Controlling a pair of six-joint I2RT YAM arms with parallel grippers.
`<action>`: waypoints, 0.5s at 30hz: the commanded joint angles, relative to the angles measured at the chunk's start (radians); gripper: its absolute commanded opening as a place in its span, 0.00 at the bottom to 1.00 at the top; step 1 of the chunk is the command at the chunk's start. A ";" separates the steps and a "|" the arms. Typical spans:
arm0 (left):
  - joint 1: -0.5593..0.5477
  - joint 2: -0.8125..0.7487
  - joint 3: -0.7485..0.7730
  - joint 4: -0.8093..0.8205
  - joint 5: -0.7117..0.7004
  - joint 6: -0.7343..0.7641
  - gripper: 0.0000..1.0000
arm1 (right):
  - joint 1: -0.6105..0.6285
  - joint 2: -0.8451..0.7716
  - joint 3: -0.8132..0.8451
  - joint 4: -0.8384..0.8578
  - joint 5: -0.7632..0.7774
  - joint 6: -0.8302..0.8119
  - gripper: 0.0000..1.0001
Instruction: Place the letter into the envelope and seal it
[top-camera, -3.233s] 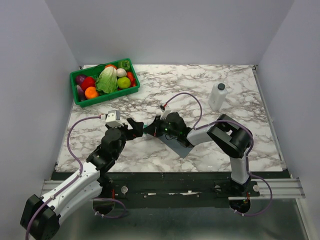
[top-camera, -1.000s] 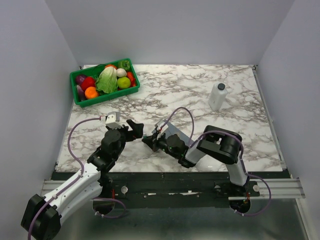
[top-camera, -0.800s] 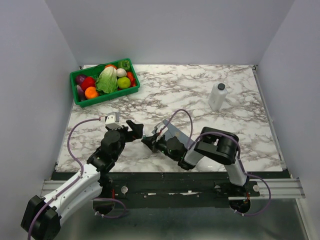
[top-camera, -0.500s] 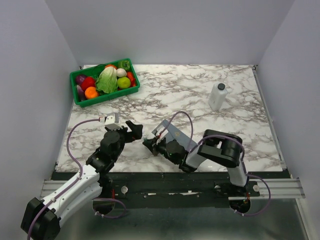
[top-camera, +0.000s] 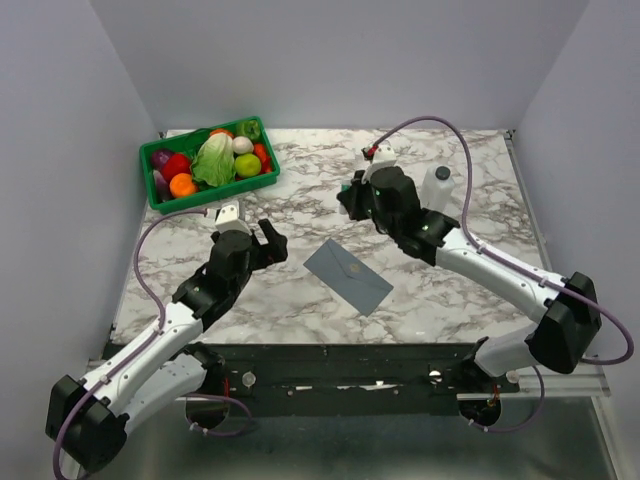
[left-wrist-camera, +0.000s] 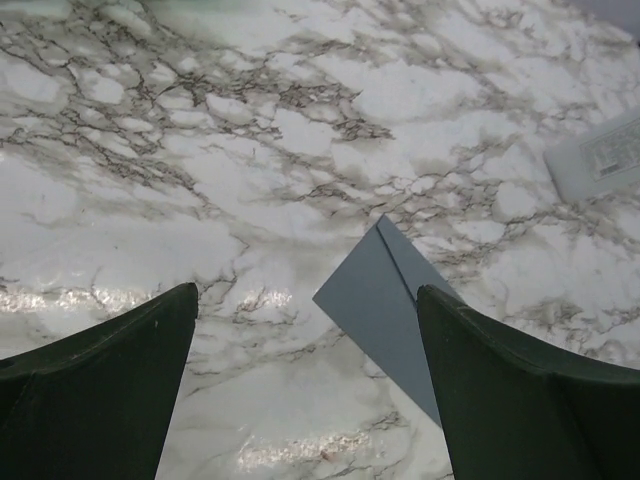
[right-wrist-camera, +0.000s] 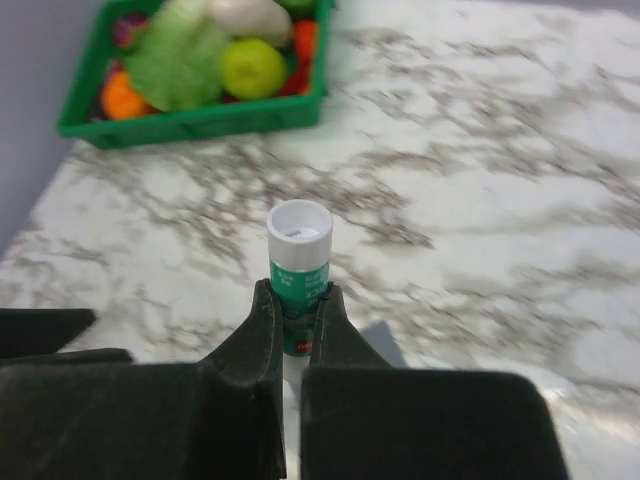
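My right hand (top-camera: 352, 196), clamped on a glue stick (right-wrist-camera: 298, 268), hangs far of the envelope (top-camera: 348, 275); left hand (top-camera: 268, 243) gapes near it. Unpinned, the envelope may skid under the glue stick

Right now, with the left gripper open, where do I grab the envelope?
Probably its left corner, coming in low from the left. The envelope lies flat on the table, flap seam up, so nothing stands up to pinch from above. That corner points at the open left gripper.
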 joint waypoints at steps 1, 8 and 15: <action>0.006 0.061 0.049 -0.187 -0.032 -0.001 0.99 | -0.067 0.025 0.025 -0.624 0.065 -0.011 0.01; 0.006 -0.023 0.002 -0.181 0.037 -0.031 0.99 | -0.207 0.154 -0.022 -0.588 -0.002 -0.032 0.02; 0.006 -0.178 -0.030 -0.207 0.072 -0.050 0.99 | -0.224 0.317 -0.013 -0.501 -0.043 -0.022 0.03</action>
